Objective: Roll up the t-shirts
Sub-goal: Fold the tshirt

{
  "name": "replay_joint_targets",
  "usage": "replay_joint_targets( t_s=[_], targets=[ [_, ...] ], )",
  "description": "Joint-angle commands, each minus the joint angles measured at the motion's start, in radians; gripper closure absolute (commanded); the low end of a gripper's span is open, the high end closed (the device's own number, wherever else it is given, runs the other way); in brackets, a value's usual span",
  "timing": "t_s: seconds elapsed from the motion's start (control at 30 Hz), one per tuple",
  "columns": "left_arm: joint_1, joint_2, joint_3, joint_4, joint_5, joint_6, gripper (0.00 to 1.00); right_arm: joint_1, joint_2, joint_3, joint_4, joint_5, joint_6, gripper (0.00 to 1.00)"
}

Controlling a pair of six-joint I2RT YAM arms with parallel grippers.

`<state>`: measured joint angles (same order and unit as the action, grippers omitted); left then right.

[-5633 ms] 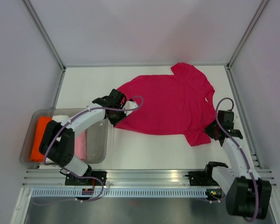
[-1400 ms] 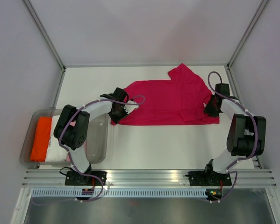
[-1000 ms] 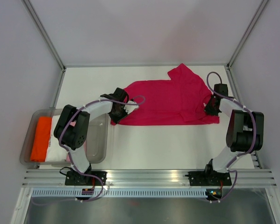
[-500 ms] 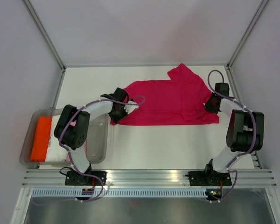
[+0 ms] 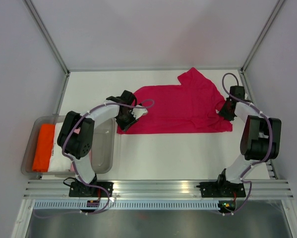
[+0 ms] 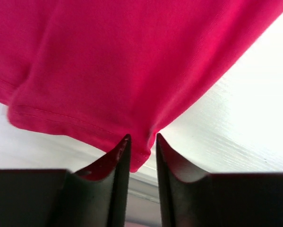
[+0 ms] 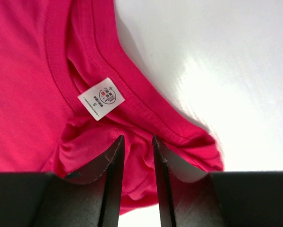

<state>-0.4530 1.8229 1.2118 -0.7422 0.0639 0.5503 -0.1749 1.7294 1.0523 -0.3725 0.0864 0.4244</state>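
Across the upper middle of the white tabletop (image 5: pixel 188 153) lies the folded deep magenta-pink cloth t-shirt (image 5: pixel 178 106), the left fingers (image 6: pixel 120 189) slightly spread astride its left-hand hem, the right fingers (image 7: pixel 110 189) slightly spread over its bunched collar.

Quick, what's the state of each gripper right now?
Left gripper: slightly open, edge of the magenta-pink cloth t-shirt between its fingers, not clamped.
Right gripper: slightly open, bunched cloth near the shirt's collar between its fingers.
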Motion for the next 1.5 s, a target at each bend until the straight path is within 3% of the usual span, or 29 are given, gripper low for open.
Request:
replay_joint_targets(
  t_s=[0.0,0.07,0.23,0.4,0.47,0.53,0.73,0.8,0.87,0.93,0.97,1.27,1.47],
  targets=[
    [0.002,-0.042,0.094,-0.072,0.082,-0.033,0.61,-0.008,-0.093,0.084,-0.069,0.094,-0.053,0.63],
    [0.004,-0.065,0.121,-0.072,0.093,-0.049,0.50,-0.017,-0.091,0.094,-0.114,0.096,-0.050,0.63],
    [0.028,-0.001,0.179,-0.063,0.067,-0.098,0.48,-0.025,-0.085,0.023,-0.109,0.078,-0.004,0.69],
    [0.071,0.114,0.232,-0.033,-0.016,-0.136,0.47,-0.025,-0.051,-0.002,-0.082,0.023,-0.007,0.49],
    [0.082,0.128,0.229,0.023,-0.033,-0.139,0.44,-0.025,-0.021,0.000,-0.065,0.048,-0.010,0.51],
    [0.079,0.147,0.215,0.072,-0.056,-0.142,0.44,-0.034,0.022,0.008,-0.057,0.055,-0.010,0.61],
    [0.079,0.191,0.181,0.107,-0.101,-0.124,0.55,-0.074,0.059,-0.014,-0.008,-0.013,-0.003,0.72],
    [0.079,0.193,0.166,0.127,-0.090,-0.122,0.63,-0.075,0.068,-0.009,-0.009,-0.005,-0.001,0.74],
    [0.080,0.202,0.164,0.136,-0.095,-0.119,0.79,-0.081,0.079,-0.003,-0.008,-0.002,-0.001,0.81],
    [0.079,0.210,0.163,0.144,-0.102,-0.119,0.88,-0.087,0.079,0.000,-0.009,0.021,0.010,0.99],
    [0.079,0.220,0.163,0.144,-0.105,-0.118,0.97,-0.097,0.075,0.000,-0.006,0.026,0.013,1.00],
    [0.079,0.225,0.135,0.152,-0.121,-0.104,0.98,-0.107,-0.019,0.009,-0.010,0.078,0.017,1.00],
    [0.077,0.225,0.140,0.153,-0.111,-0.110,0.96,-0.107,0.064,0.012,0.006,0.007,-0.006,0.96]
  ],
)
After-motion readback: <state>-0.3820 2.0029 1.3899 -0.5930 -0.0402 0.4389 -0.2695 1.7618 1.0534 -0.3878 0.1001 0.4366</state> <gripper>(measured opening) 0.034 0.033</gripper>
